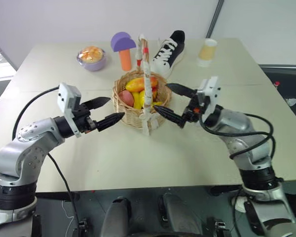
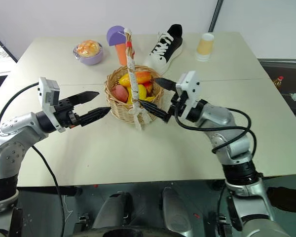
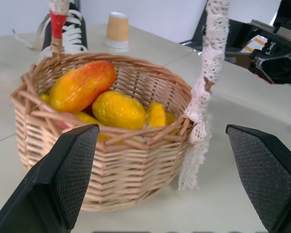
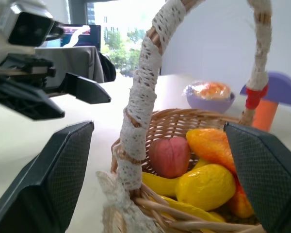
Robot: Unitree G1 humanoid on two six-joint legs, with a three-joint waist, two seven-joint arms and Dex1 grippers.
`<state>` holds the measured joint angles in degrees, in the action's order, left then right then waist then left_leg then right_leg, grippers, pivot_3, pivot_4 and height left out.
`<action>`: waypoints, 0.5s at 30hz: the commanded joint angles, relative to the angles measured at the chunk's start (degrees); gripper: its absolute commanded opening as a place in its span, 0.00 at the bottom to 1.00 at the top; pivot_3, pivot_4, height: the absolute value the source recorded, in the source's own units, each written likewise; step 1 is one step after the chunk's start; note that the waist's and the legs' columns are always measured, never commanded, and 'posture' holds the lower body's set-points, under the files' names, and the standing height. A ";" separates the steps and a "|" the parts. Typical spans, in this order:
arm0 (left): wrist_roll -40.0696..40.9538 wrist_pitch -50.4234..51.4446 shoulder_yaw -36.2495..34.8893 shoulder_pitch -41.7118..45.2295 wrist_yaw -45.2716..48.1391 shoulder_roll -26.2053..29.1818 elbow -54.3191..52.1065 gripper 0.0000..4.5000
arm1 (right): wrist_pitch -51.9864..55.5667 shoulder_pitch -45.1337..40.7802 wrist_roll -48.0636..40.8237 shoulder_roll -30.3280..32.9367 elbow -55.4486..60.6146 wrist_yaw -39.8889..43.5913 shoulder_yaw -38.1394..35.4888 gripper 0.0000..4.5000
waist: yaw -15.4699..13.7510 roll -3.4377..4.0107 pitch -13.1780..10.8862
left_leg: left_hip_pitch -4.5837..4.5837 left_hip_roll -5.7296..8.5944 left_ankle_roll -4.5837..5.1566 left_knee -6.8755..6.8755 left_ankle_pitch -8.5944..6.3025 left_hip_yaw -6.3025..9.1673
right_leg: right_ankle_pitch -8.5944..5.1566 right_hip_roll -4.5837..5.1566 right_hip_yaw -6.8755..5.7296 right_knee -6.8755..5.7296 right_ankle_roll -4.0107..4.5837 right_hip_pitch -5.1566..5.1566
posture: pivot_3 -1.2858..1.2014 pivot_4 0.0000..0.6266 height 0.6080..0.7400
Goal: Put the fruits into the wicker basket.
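Observation:
The wicker basket [image 1: 130,117] stands at the middle of the table, its tall handle [image 1: 146,74] wrapped in white lace with a red band. Inside it lie an orange-yellow mango [image 3: 82,85], a bumpy yellow lemon [image 3: 119,109] and a pink peach [image 4: 169,156], with more yellow pieces beneath. My left gripper [image 1: 117,106] is open, level, at the basket's left wall, holding nothing. My right gripper [image 1: 161,96] is open at the basket's right rim, its jaws empty. Both point inward at the basket.
Behind the basket stand a purple-capped orange mushroom toy [image 1: 123,49], a lilac bowl with an orange bun [image 1: 91,58], a black-and-white sneaker [image 1: 170,49] and a paper cup [image 1: 207,52]. Bare tabletop [image 1: 148,158] stretches in front of the basket to the near edge.

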<state>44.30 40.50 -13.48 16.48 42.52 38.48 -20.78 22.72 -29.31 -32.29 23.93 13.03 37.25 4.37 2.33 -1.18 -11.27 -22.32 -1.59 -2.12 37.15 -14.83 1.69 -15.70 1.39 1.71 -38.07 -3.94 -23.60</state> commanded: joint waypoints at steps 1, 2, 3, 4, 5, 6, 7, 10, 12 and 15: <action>0.96 -1.19 -2.55 -0.35 -0.71 -0.18 -1.41 1.00 | 0.38 -3.24 2.84 -3.92 -1.47 -3.14 1.66 0.99 | 0.03 0.00 0.00 | -0.04 0.01 0.00 0.00 0.00 0.00 | 0.00 0.03 0.00 0.00 0.00 -0.05 | 0.52 0.24 1.00; 1.03 -1.19 -2.86 -0.72 -0.91 -0.19 -1.72 1.00 | 0.24 -3.70 3.61 -4.96 -2.45 -3.21 2.22 0.99 | 0.01 0.00 0.00 | -0.07 0.02 0.00 0.00 0.00 0.00 | 0.00 0.03 0.00 0.01 0.00 -0.08 | 0.52 0.24 1.00; 1.10 -1.18 -3.12 -1.04 -1.08 -0.21 -1.98 1.00 | 0.14 -4.08 4.10 -5.74 -3.21 -3.20 2.56 0.99 | 0.00 0.00 0.00 | -0.08 0.03 0.00 -0.01 0.00 0.00 | 0.00 0.04 0.00 0.01 0.00 -0.09 | 0.52 0.24 1.00; 1.12 -1.19 -3.38 -1.43 -1.29 -0.24 -2.28 1.00 | -0.06 -4.43 4.58 -6.45 -3.89 -3.18 2.77 0.94 | -0.01 0.00 0.00 | -0.09 0.03 0.00 -0.02 0.00 0.00 | 0.00 0.04 -0.01 0.02 0.00 -0.08 | 0.52 0.24 1.00; 1.14 -1.22 -3.58 -1.76 -1.47 -0.27 -2.53 1.00 | 0.00 -4.62 4.60 -6.99 -4.29 -2.98 2.74 0.88 | -0.01 0.00 0.00 | -0.09 0.03 0.00 -0.02 0.00 0.00 | 0.00 0.05 -0.01 0.03 0.00 -0.09 | 0.52 0.24 1.00; 1.16 -1.26 -3.75 -2.09 -1.70 -0.34 -2.83 1.00 | 0.03 -4.62 4.57 -7.30 -4.45 -2.54 2.71 0.80 | -0.02 0.00 0.00 | -0.10 0.04 0.00 -0.03 0.00 -0.01 | 0.00 0.06 -0.01 0.04 0.00 -0.09 | 0.52 0.24 1.00; 1.25 -1.29 -3.90 -2.41 -1.96 -0.43 -3.14 1.00 | -0.02 -4.50 4.54 -7.42 -4.45 -1.82 2.80 0.69 | -0.03 0.00 0.00 | -0.10 0.04 0.00 -0.03 0.00 0.00 | 0.00 0.06 -0.01 0.04 0.00 -0.08 | 0.52 0.24 1.00; 1.34 -1.49 -4.17 -2.97 -2.76 -0.77 -3.75 1.00 | -0.15 -3.99 4.67 -7.53 -4.30 -0.30 2.91 0.35 | -0.07 0.00 0.00 | -0.10 0.04 0.00 -0.03 0.00 0.01 | 0.00 0.07 -0.03 0.04 -0.01 -0.08 | 0.52 0.24 1.00; 1.44 -1.59 -4.25 -3.02 -3.08 -1.03 -3.87 1.00 | -0.23 -3.76 4.60 -7.55 -4.04 0.32 2.64 0.10 | -0.07 0.00 0.00 | -0.10 0.04 0.00 -0.02 0.00 0.01 | 0.00 0.07 -0.03 0.04 -0.01 -0.08 | 0.52 0.24 1.00; 1.78 -1.61 -4.04 -3.27 -3.41 -1.73 -4.24 1.00 | -0.21 -3.28 3.29 -7.33 -2.05 0.39 0.66 0.01 | 0.02 0.00 0.00 | -0.09 0.04 0.00 -0.02 0.00 0.00 | 0.00 0.06 -0.03 0.04 -0.01 -0.08 | 0.52 0.24 1.00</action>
<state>44.74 39.97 -16.10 13.27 39.32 36.79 -22.89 23.35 -32.19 -27.87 16.70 7.73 37.44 7.22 2.36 -1.18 -11.27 -22.41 -1.56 -2.12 37.12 -14.83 1.70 -15.70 1.44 1.68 -38.03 -3.95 -23.68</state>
